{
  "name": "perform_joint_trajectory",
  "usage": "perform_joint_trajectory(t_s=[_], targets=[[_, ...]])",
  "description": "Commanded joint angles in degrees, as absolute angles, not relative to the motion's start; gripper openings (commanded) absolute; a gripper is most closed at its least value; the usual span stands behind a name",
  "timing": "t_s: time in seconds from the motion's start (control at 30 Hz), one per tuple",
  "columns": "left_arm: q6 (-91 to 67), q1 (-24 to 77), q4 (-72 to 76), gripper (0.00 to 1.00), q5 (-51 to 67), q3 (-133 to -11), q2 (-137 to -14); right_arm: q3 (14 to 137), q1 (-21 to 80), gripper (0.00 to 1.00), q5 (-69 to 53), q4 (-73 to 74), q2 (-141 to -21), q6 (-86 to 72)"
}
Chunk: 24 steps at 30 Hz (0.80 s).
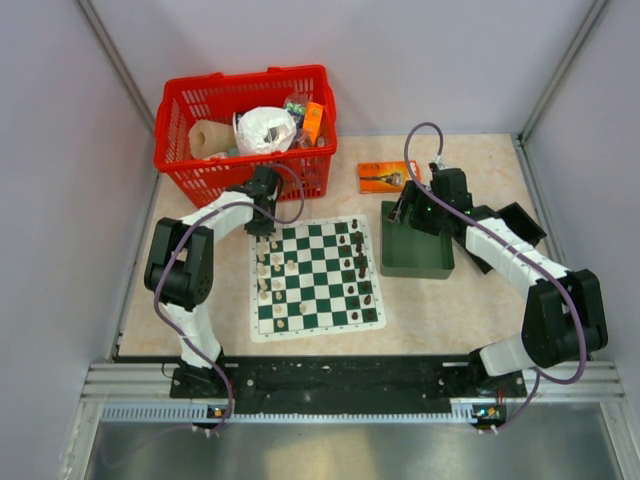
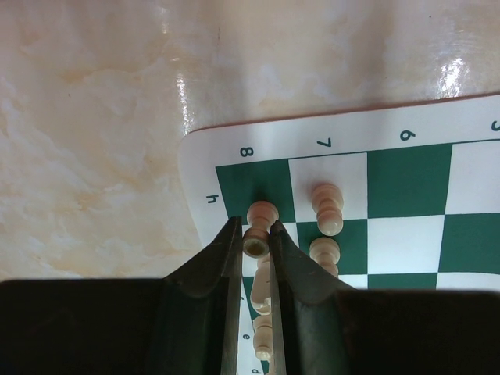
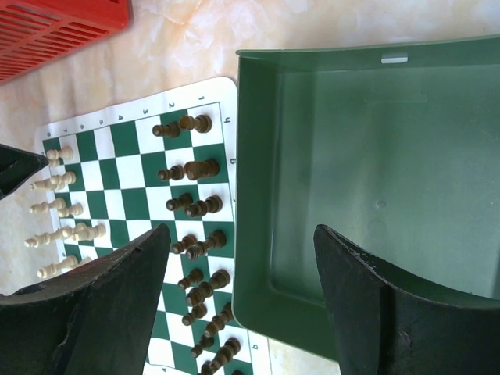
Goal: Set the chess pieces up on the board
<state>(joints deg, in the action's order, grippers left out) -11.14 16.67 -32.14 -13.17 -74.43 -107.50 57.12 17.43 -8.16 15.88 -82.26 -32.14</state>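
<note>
Left fingers (image 2: pixel 223 273) reach over the board (image 2: pixel 406 176) corner, right fingers (image 3: pixel 117 305) spread wide above the tray (image 3: pixel 375 156); the left pair clenches a cream piece (image 2: pixel 262 212) at the corner square. Released tilted, I judge, it topples onto the neighbouring pawn (image 2: pixel 328 205).

The left arm (image 1: pixel 215 215) reaches to the far left corner of the board (image 1: pixel 318 270), and the left pincer (image 2: pixel 254 234) is nipped narrowly on a cream piece (image 2: pixel 262 212). The right arm (image 1: pixel 510 255) bends just right of the board, with the right pincer (image 3: pixel 242 234) spread wide.
</note>
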Motion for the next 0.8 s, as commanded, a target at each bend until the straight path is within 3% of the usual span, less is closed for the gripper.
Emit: perform_joint_trajectory(t_s=[0.0, 0.77], targets=[[-14.2, 14.5, -22.2, 0.07, -17.8, -74.6, -107.1, 58.6, 17.2, 0.74, -8.8, 14.8, -82.6, -31.8], [-13.8, 14.5, -23.1, 0.55, -16.6, -75.5, -100.3, 58.1, 17.2, 0.75, -9.6, 14.7, -82.9, -31.9]])
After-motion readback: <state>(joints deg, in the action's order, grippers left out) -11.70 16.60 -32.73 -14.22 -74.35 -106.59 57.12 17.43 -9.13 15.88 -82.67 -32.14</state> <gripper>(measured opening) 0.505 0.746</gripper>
